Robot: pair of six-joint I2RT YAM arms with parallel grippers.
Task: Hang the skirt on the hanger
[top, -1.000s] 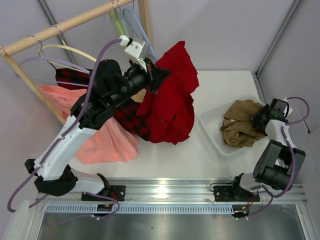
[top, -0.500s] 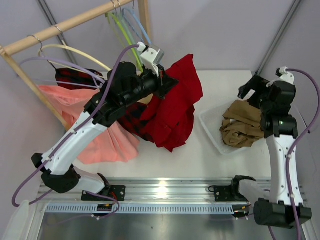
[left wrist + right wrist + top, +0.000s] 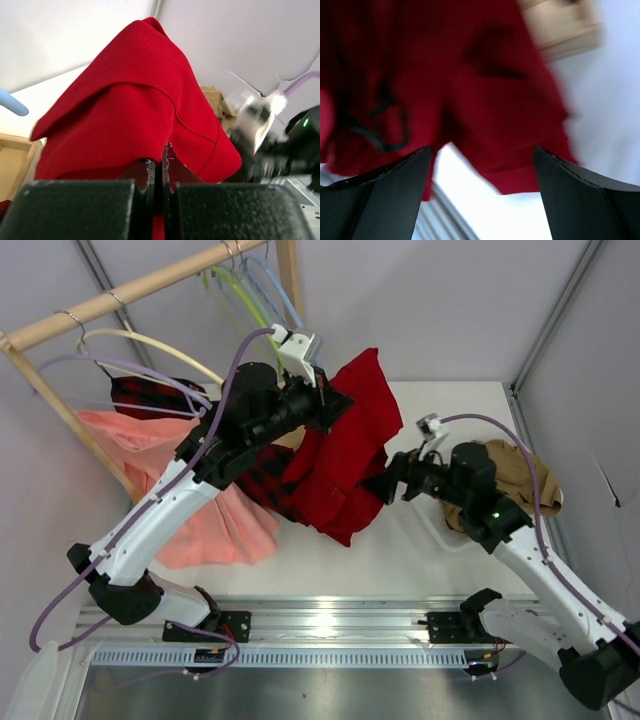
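Note:
The deep-red skirt (image 3: 352, 445) hangs bunched above the table, and my left gripper (image 3: 325, 403) is shut on its upper edge. In the left wrist view the closed fingers (image 3: 161, 162) pinch the red fabric (image 3: 130, 100), which drapes over them. My right gripper (image 3: 386, 484) is open, right beside the skirt's lower right edge. The right wrist view is blurred; it shows the wide-apart fingers (image 3: 482, 155) with the skirt (image 3: 500, 100) just beyond them and nothing between them. The lime-green hanger (image 3: 240, 292) hangs on the wooden rod, up and left of the skirt.
The wooden rod (image 3: 130, 292) also carries a light-blue hanger (image 3: 283, 298) and a cream hanger (image 3: 150, 343). A plaid skirt (image 3: 262, 480) and a salmon skirt (image 3: 212, 525) hang lower left. Tan cloth (image 3: 520, 475) lies in a white tray (image 3: 436, 528) at right.
My right arm has swung from over the tray leftward to the skirt's lower edge, with its jaws open. The left arm has moved the skirt slightly down and right.

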